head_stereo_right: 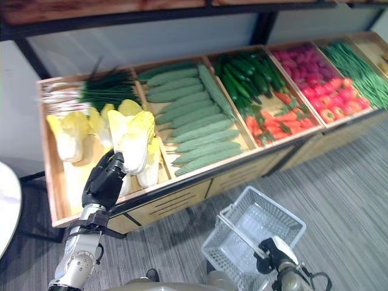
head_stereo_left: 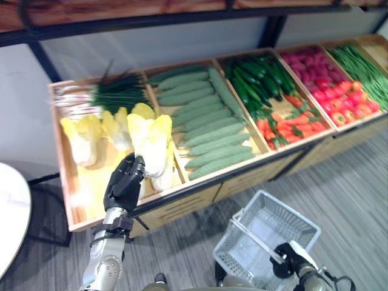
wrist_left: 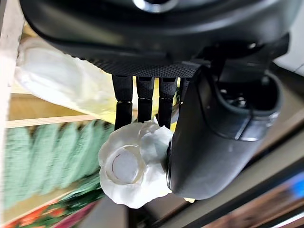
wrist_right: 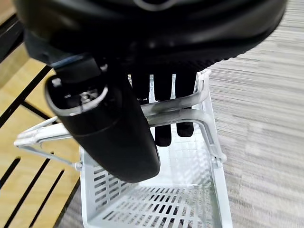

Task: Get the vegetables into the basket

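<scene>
Left robot hand (wrist_left: pixel 209 142) grips cabbage (wrist_left: pixel 133 164) above crate edge (head_stereo_left: pixel 157 197).

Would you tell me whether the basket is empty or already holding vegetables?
Empty: the basket shows a bare slotted floor, carried by the right hand.

one white basket (head_stereo_left: pixel 267 239), four or five cabbages (head_stereo_left: pixel 151 136), many cucumbers (head_stereo_left: pixel 206 121).
</scene>
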